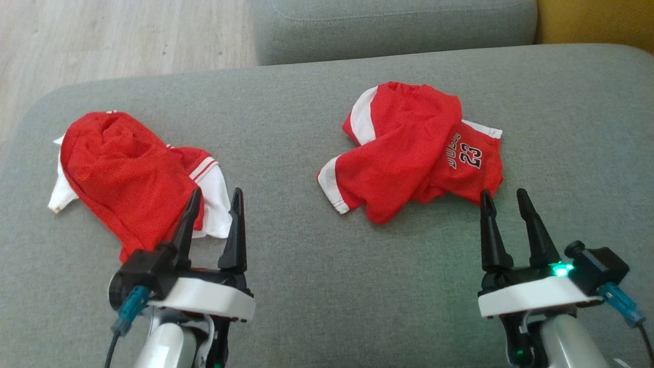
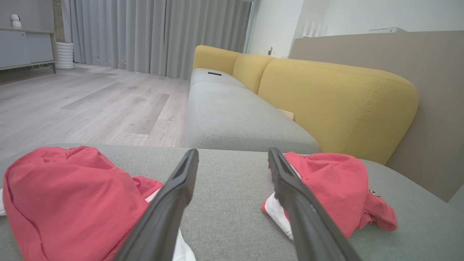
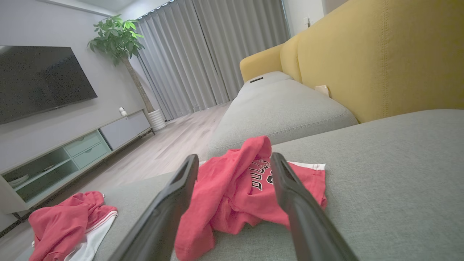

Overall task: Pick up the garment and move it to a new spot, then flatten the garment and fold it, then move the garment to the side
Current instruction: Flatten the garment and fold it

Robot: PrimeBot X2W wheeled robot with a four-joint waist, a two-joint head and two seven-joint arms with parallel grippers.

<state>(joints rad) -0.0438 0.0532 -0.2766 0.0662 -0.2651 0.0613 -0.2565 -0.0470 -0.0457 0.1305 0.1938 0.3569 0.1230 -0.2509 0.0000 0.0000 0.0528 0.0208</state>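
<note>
Left gripper (image 1: 217,193) — fingers spread moderately wide, nothing between them. Right gripper (image 1: 504,193) is the same, parted a bit narrower in the head view, and empty. Both hover over the near part of the grey cushion (image 1: 306,276), fingers pointing toward its far edge.

Two crumpled red garments lie on that cushion, well apart. The red-and-white garment (image 1: 122,168) sits on the cushion's left half. The left gripper's left fingertip overlaps its near right corner in the head view; contact cannot be told. The numbered jersey (image 1: 409,153), "23" showing, sits on the cushion's right half, toward the far edge. The right gripper's tips are just short of its near right edge, apart from it. In the right wrist view the jersey is straight ahead between the fingers.

The pictures do not settle which garment the task means. Judgement: the task is at its start, nothing lifted, neither garment flattened. Key relation — each garment lies ahead of its own-side gripper, toward the cushion's far edge. The jersey's long axis runs across the cushion, slightly slanted, left end nearer. The right arm is clearly nearer to it, and a short forward-and-down reach looks enough. The left arm is nearer to the red-and-white garment.
</note>
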